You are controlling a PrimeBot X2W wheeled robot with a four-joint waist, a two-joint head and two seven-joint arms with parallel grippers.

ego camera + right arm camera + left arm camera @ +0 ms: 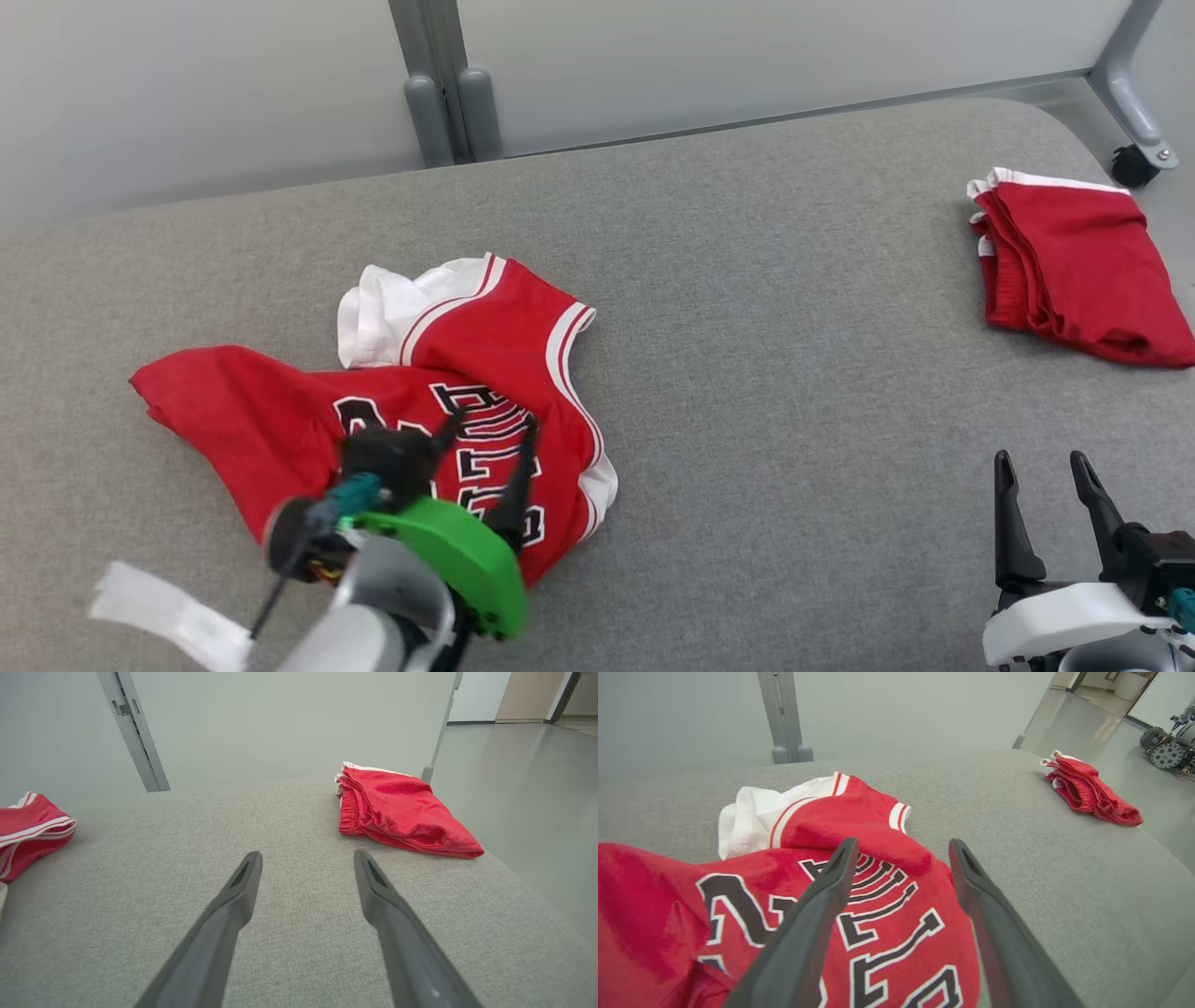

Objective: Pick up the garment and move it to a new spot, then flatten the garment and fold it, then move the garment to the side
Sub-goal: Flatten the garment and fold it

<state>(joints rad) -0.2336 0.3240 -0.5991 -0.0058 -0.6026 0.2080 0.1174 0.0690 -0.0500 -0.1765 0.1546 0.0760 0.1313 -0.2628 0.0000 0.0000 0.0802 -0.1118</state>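
Your left gripper point(493, 425) hangs just over the crumpled red-and-white basketball jersey point(280, 420), left of centre on the grey fabric worktop point(794, 373), fingers spread wide, holding nothing. Picking up and moving the jersey looks next: seize it with the left gripper, though bunching probably hides the hem. Your right gripper point(1042, 459) hovers likewise spread and empty; the folded red shorts point(1074, 271) lie well clear.

Table top point(794, 373): grey woven cloth, matt, coarse. Jersey point(261, 420), near left: red knit cloth, soft, w/ smooth black-white lettering. Shorts point(1092, 271), far right: red cloth, slight sheen. Left gripper point(495, 422) fingers point(822, 914): dark matt plastic; green cover point(448, 551) smooth plastic. Posts point(478, 112): grey painted metal.
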